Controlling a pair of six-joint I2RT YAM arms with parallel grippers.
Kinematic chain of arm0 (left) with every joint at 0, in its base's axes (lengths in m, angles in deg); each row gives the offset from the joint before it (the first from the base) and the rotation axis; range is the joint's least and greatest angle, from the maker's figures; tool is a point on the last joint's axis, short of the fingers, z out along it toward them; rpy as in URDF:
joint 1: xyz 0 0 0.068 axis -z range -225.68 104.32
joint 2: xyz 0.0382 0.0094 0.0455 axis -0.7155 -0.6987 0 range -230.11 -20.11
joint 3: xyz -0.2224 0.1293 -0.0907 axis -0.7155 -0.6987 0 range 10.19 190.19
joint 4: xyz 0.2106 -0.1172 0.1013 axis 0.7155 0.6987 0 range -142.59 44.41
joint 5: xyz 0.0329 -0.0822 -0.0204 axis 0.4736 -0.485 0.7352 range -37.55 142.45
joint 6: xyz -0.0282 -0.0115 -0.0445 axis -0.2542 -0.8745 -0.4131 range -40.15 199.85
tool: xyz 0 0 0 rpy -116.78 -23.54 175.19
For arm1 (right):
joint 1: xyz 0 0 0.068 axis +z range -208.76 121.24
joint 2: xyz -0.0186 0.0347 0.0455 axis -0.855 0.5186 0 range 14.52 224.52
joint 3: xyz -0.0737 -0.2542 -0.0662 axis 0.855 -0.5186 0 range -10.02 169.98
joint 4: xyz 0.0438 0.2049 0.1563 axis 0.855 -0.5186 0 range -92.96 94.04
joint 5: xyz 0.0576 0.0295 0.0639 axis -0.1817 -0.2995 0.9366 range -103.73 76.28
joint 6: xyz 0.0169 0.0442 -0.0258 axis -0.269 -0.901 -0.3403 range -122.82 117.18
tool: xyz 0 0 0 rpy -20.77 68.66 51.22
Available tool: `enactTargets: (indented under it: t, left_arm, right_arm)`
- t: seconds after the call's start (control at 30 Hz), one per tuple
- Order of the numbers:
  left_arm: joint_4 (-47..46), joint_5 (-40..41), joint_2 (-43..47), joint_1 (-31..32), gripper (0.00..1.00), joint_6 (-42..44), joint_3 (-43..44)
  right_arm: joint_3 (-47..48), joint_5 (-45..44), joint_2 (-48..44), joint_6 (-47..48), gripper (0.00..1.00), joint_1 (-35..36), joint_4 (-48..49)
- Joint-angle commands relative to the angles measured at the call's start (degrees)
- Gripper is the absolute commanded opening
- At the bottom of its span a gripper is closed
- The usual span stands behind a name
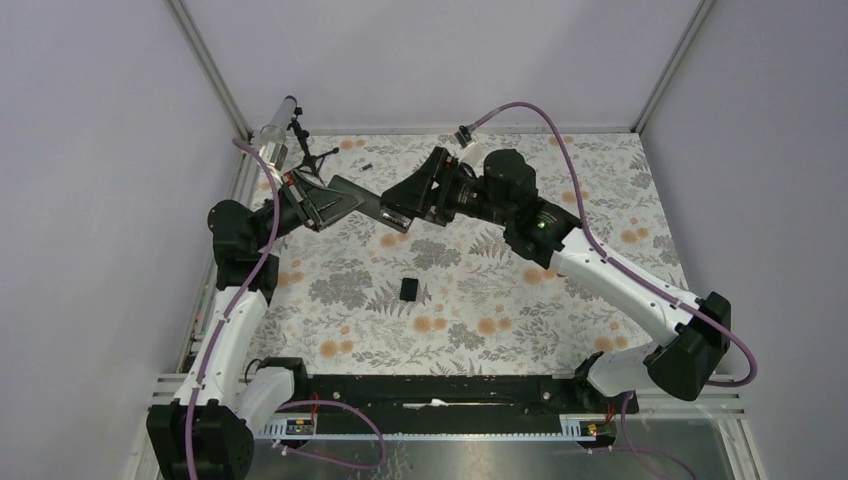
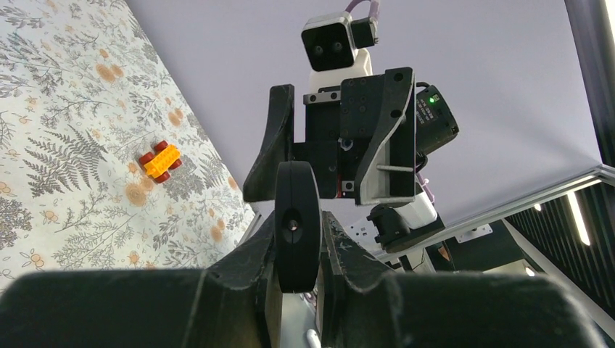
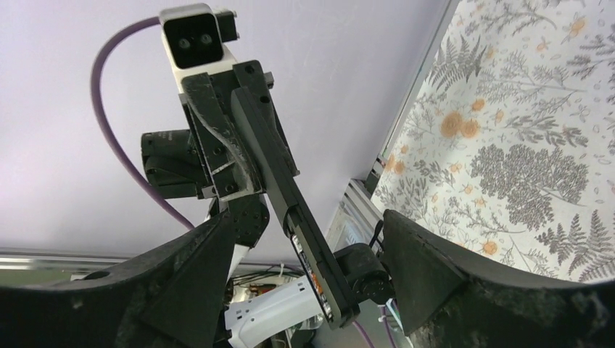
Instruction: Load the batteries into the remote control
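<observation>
The remote control [image 1: 368, 204], a slim black bar, hangs above the table at the back. My left gripper [image 1: 335, 200] is shut on one end of it. In the left wrist view the remote [image 2: 296, 225] shows end on, pinched in the left gripper [image 2: 297, 243]. My right gripper [image 1: 400, 207] faces it from the right, open, its fingers on either side of the remote's free end without touching. In the right wrist view the remote [image 3: 308, 235] shows its open compartment between the wide fingers of the right gripper [image 3: 312, 283]. One battery [image 1: 367, 163] lies on the table behind.
A small flat black cover [image 1: 409, 289] lies mid-table. A black mini tripod [image 1: 305, 152] and a clear tube [image 1: 276, 121] stand at the back left corner. A yellow toy car [image 2: 161, 160] with red wheels sits on the flowered cloth.
</observation>
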Motion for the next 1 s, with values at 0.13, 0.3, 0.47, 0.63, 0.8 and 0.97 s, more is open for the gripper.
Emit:
enactTargets:
  t: [0.13,0.3,0.47,0.63,0.8,0.97]
  left_arm:
    - [-9.41,-1.62,-1.94,0.10,0.00,-2.02,2.46]
    - [-11.05,-1.60,-2.32,0.12,0.00,-2.65,2.28]
    - [-11.73,-1.02,-2.73,0.10,0.00,-2.89,2.37]
    - [-12.80,0.28,-2.95,0.11,0.00,-4.60,2.28]
    - [-13.41,2.53,-3.17,0.10,0.00,-8.89,2.02]
    - [-13.91,2.98,-3.00,0.11,0.00,-10.60,2.49]
  right_arm:
    - [-5.38,5.10,-5.91,2.85,0.69,-3.33,7.88]
    - [-5.86,5.51,-6.60,7.44,0.56,-3.31,7.21]
    - [-5.34,6.19,-6.33,10.34,0.45,-3.34,6.44]
    - [-5.70,8.35,-5.58,12.37,0.41,-3.30,7.33]
    - [-6.86,11.41,-4.97,15.23,0.36,-3.27,8.38]
    - [-6.72,10.20,-4.72,16.61,0.23,-3.31,6.96]
